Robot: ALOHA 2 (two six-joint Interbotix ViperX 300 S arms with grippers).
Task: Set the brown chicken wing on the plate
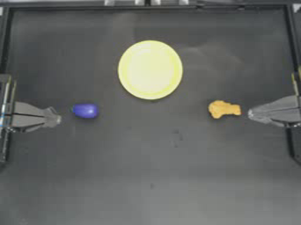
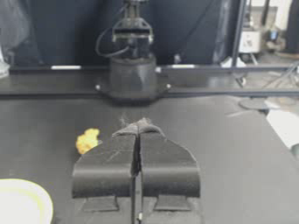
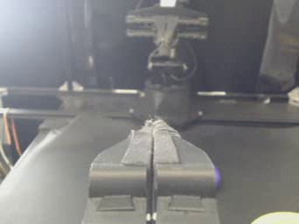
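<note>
Plate [image 1: 150, 69]: pale yellow, plain, with a slightly brighter yellow rim. Brown chicken wing [image 1: 223, 109]: orange-golden, mottled. Small rounded object [image 1: 85, 110]: blue-purple. Table [image 1: 153, 176]: dark grey, unpatterned. Left gripper [image 1: 56, 118] and right gripper [image 1: 251, 114]: grey.

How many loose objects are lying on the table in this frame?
3: the plate near the middle toward the far edge, the brown chicken wing beside the right gripper, and a blue-purple object beside the left gripper. Nothing looks hidden.
</note>
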